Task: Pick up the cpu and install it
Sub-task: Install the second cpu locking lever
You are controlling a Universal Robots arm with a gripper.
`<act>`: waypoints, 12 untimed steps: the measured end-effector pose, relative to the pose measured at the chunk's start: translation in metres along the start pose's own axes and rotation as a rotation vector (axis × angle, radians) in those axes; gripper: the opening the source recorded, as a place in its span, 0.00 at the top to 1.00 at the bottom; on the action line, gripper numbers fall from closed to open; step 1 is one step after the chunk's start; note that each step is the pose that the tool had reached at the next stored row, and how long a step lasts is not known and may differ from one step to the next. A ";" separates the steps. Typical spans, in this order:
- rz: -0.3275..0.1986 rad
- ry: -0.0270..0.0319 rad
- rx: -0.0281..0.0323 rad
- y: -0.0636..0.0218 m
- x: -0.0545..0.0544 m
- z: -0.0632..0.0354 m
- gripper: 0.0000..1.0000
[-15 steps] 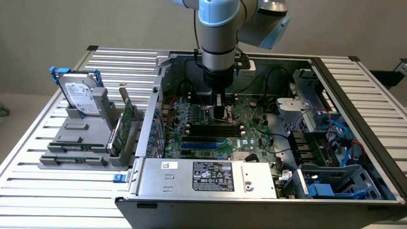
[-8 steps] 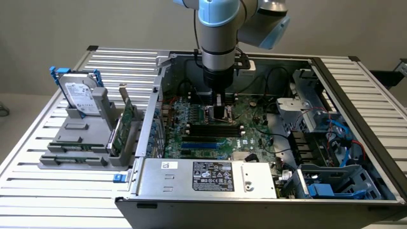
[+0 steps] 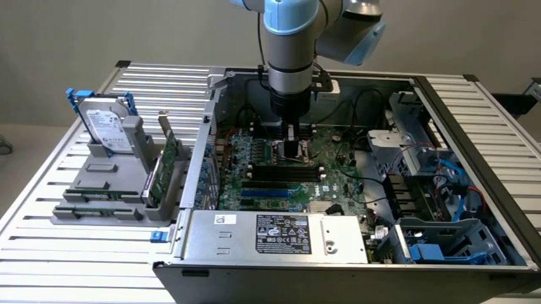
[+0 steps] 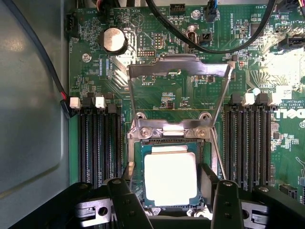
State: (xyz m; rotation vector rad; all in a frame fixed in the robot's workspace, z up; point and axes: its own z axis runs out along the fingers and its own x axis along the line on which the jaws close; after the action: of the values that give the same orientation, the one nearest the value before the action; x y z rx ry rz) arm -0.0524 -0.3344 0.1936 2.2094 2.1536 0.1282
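Observation:
The cpu (image 4: 170, 183), a small square chip with a pale silvery top, lies flat in the metal-framed socket (image 4: 136, 131) of the green motherboard (image 4: 286, 157). The socket's load plate (image 4: 178, 67) stands swung up behind it. My gripper (image 4: 170, 172) hangs right over the chip, open, with one dark finger (image 4: 127, 191) on one side of it and the other finger (image 4: 220, 195) on the opposite side; a narrow strip of socket shows between each finger and the chip. In the exterior view my gripper (image 3: 292, 149) reaches down into the open computer case (image 3: 279, 234) onto the board.
Black memory slots (image 4: 97, 143) flank the socket on both sides. Black cables (image 4: 214, 45) cross the board beyond the load plate. Outside the case, at the exterior view's left, a grey rack (image 3: 106, 190) holds a silver hard drive (image 3: 106, 126) and cards. Drive cages (image 3: 422, 190) stand at the case's right.

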 end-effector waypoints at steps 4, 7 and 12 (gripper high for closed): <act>0.000 -0.0092 -0.0002 0.0000 0.000 -0.0008 0.37; -0.001 -0.0197 -0.0005 0.0001 0.000 -0.0009 0.37; -0.003 -0.0365 -0.0008 0.0001 0.000 -0.0009 0.37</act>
State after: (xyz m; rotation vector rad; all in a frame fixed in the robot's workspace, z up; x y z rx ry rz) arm -0.0524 -0.3344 0.1945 2.1907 2.1372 0.0879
